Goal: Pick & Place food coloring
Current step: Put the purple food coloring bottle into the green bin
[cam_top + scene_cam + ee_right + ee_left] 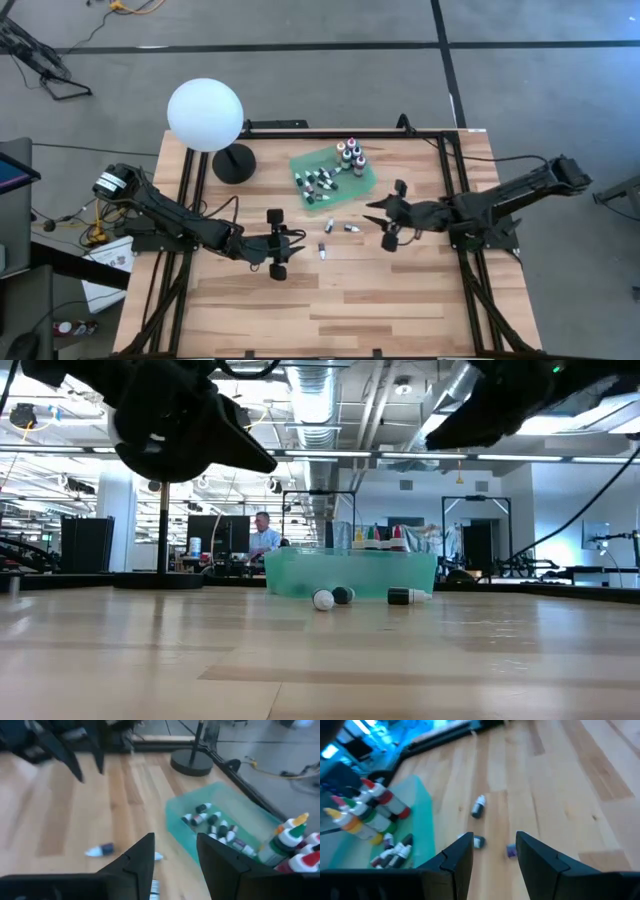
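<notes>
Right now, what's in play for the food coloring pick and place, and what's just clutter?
Job: loose droppers on the table; bottles in the green tray; green tray; left gripper; right gripper.
Clutter: white globe lamp; its black base.

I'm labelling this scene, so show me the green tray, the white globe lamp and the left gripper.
green tray [368,180]: high view, bare corner of its floor.
white globe lamp [205,115]: high view, middle of the globe.
left gripper [291,248]: high view, midway between its fingertips.

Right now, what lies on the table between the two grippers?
In the high view, three small dropper bottles lie on bare wood between the left gripper and the right gripper, just in front of the green tray.
</notes>
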